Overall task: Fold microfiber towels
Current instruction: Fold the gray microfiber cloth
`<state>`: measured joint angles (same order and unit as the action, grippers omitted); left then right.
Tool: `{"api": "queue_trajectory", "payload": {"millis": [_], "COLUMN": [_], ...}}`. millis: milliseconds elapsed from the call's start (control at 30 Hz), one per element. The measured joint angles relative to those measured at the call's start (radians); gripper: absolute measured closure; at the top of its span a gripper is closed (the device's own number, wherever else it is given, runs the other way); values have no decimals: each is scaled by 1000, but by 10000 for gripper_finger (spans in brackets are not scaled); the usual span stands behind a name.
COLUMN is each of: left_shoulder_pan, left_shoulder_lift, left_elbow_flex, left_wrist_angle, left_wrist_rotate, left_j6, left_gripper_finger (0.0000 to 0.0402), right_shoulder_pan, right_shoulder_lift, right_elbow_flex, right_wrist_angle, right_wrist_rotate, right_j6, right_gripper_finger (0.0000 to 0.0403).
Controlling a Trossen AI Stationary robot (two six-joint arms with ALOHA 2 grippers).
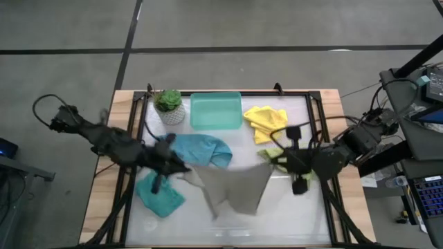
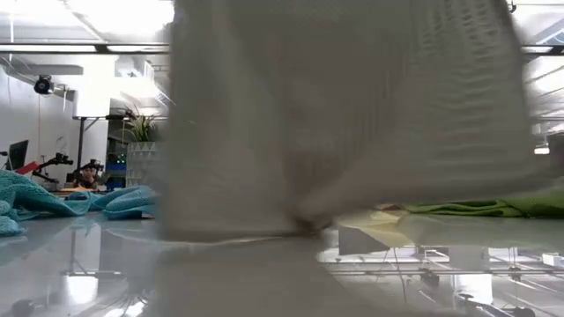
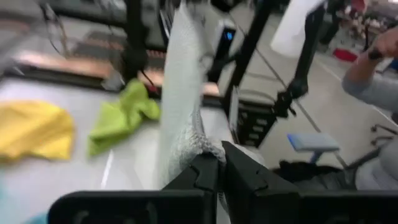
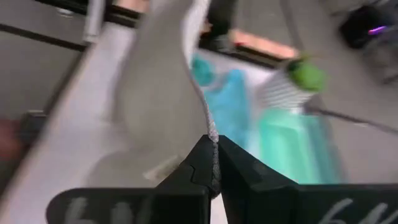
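- High view: light grey towel [image 1: 235,188] stretched between both arms above the middle of the surface [image 1: 291,221], upper edge taut, lower part sagging to a point. Left gripper [image 1: 181,168] at one top corner, right gripper [image 1: 271,163] at the other. One teal-blue towel [image 1: 201,149] crumpled just behind the grey one, second teal-blue towel [image 1: 161,195] bunched near the left arm. Yellow towel [image 1: 265,122] heaped beside the teal tray [image 1: 216,111], lime green towel [image 1: 277,153] mostly hidden under the right arm. Small potted plant [image 1: 169,106] next to the tray.
- Low view: grey towel filling most of the frame, hanging close to the camera, bottom seemingly meeting the surface. Teal-blue towels rumpled on one side, lime green flat on the other.
- Left wrist view: jaws together, clamped on the grey towel's edge, cloth rising from them. Yellow and lime green towels beyond; a person's hand [image 3: 382,43] far off in the room.
- Right wrist view: jaws likewise pinched on the grey towel's edge, teal-blue cloth, plant and tray beyond.
- Progress, as a judgement: early. No towel visibly folded; grey one lifted and spread, ready to lay flat and fold; four others loose, untouched heaps.
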<state>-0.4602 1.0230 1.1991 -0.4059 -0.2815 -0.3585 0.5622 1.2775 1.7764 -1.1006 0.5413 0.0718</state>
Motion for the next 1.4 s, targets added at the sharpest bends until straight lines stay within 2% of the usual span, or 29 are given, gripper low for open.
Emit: {"api": "queue_trajectory", "payload": {"millis": [133,267,467,567,700,933,1167,1400], "left_shoulder_pan": [87,165,179,179,162,71,-42,-121], "left_shoulder_lift": [-104,-183,-225,-201,-110,103,325,532], "left_elbow_flex": [0,0,-21,-46,-79,-105,-104,-102], "left_wrist_angle": [-2,-3,-8,-7,-7,7,130,376], "left_wrist_rotate": [22,109,180,231,281,387,421,448], "left_j6": [56,78,76,71,17,-51,-169,-309], "left_gripper_finger": [402,401,401,401,402,402,402,402], "right_shoulder_pan": [-54,-101,-117,-108,-69,66,199,251], "right_shoulder_lift": [-1,-1,-19,-31,-40,-61,-60,-60], "right_elbow_flex": [56,102,105,59,-54,-295,-542,-774], "right_wrist_angle": [-14,-29,-85,-111,-123,-67,207,569], "right_wrist_rotate": [59,122,95,22,-72,-172,-292,-416], "right_j6": [-51,-111,-83,-18,69,288,474,631], "right_gripper_finger": [394,394,394,394,394,394,394,394]}}
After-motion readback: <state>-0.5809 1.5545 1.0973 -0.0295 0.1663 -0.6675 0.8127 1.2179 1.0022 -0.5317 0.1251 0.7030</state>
